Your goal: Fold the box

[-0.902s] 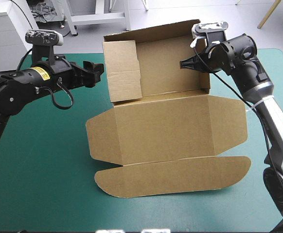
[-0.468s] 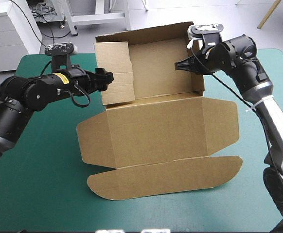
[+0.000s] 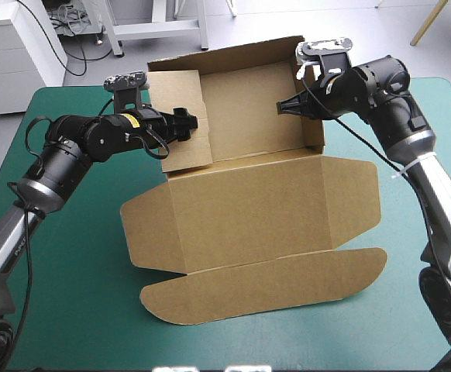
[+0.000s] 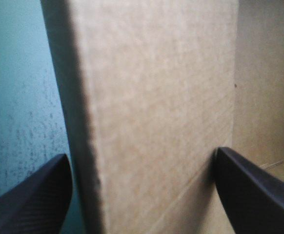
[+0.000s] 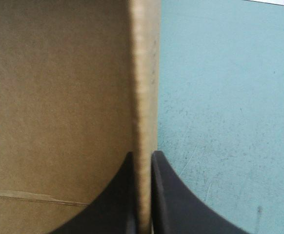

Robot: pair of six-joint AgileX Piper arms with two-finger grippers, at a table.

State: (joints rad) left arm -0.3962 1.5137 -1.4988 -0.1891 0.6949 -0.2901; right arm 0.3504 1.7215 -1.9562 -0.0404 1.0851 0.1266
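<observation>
Teal-green cloth covers the tabletop [image 3: 70,256], and across its middle sits the brown cardboard box [image 3: 264,209], a cut sheet only partly raised. Its far panel stands upright with a side flap turned forward at each end, while the wide middle panel and the rounded near flap lie flat toward the near edge. The left end effector [image 4: 142,195] stands wide, its curved black fingers [image 4: 30,195] straddling the upright left side flap [image 3: 177,116] without gripping it. The right end effector [image 5: 143,161] is pinched nearly closed on the free edge of the right side flap [image 3: 312,116]. The board looks light and stiff, likely to bend cleanly only along its scored creases and to buckle if squeezed mid-panel. Holds therefore belong on free flap edges, close to a crease.
</observation>
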